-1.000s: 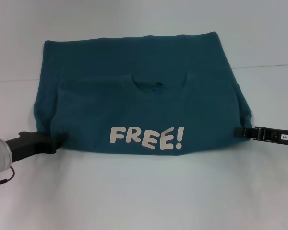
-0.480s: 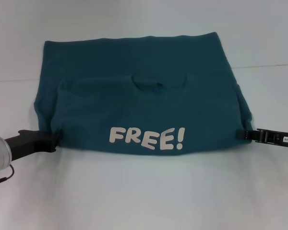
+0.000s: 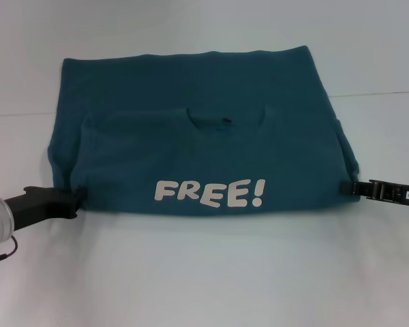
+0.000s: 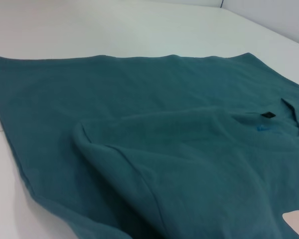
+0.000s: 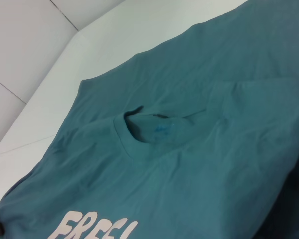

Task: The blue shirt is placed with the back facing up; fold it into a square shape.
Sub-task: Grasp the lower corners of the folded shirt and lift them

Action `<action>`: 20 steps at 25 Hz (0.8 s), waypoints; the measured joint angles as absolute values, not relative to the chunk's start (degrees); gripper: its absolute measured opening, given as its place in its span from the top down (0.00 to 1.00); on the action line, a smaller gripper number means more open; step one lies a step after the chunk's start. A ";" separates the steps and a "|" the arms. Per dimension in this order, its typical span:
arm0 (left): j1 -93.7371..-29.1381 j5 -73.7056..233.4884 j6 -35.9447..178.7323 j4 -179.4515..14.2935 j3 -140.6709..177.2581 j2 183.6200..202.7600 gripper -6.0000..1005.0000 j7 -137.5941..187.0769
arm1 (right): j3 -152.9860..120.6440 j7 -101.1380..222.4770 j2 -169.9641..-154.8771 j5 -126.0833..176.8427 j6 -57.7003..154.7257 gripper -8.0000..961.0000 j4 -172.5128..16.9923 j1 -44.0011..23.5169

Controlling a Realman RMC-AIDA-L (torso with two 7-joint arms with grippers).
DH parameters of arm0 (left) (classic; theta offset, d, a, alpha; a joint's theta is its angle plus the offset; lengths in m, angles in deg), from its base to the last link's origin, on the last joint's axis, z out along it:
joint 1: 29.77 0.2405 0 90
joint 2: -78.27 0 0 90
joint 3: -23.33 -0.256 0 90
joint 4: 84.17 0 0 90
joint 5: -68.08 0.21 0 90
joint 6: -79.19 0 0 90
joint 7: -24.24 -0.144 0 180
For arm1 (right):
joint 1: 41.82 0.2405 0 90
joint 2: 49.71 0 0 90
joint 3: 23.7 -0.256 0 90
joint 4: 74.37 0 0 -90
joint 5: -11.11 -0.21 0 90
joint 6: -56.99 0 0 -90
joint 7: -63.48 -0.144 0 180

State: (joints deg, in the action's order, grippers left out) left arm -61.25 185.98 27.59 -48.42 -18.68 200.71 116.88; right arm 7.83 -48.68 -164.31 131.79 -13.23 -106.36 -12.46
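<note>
Fingers: the left gripper (image 3: pixel 73 199) sits at the near-left corner of the blue shirt (image 3: pixel 204 146), tips right at the cloth edge. They are pinched on fabric; the tips blend into the dark hem. The right gripper (image 3: pixel 351 187) is at the shirt's near-right corner, tip touching the edge. Same story: pinched on fabric.

The step in hand looks like the end of a lengthwise fold, or a regrip for the next one. To do it well: let go only once the folded layer lies flat, then pull both arms straight out sideways from the shirt, low and level, so the corners don't drag or flip. If regripping, take both layers at the fold line, symmetric on each side, and lift together so the edge stays straight.

The shirt lies on the white tabletop (image 3: pixel 204 272), its near edge held up between the two grippers. Its near half is a doubled-over layer with "FREE!" (image 3: pixel 209 193) facing up, close to the near edge. Mid-shirt, the collar opening (image 3: pixel 225 117) marks where that upper layer ends. Beyond it, the plain bottom layer runs to the far hem. The left side of the fold shows a soft ridge in the left wrist view, so it isn't fully flattened there.
</note>
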 joint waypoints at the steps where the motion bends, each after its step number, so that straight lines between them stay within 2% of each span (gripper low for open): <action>1: -61.25 186.03 27.55 -48.41 -18.68 200.71 0.91 116.90 | 7.81 -48.68 -164.31 131.79 -13.23 0.93 -106.35 -12.46; 15: -59.58 186.12 21.66 -45.61 -18.27 200.32 0.86 116.97 | 7.77 -48.58 -164.31 131.78 -13.23 0.93 -106.36 -12.46; 18: -59.19 186.19 21.42 -45.00 -18.37 200.28 0.64 116.96 | 7.82 -48.57 -164.37 131.78 -13.16 0.93 -106.36 -12.46; 20: -59.16 186.44 21.44 -44.93 -18.39 200.25 0.62 116.93 | 7.87 -48.57 -164.45 131.78 -13.13 0.93 -106.36 -12.46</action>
State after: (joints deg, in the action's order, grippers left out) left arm -59.16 186.44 21.44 -44.93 -18.39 200.25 116.93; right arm 7.87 -48.57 -164.45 131.78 -13.13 -106.36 -12.46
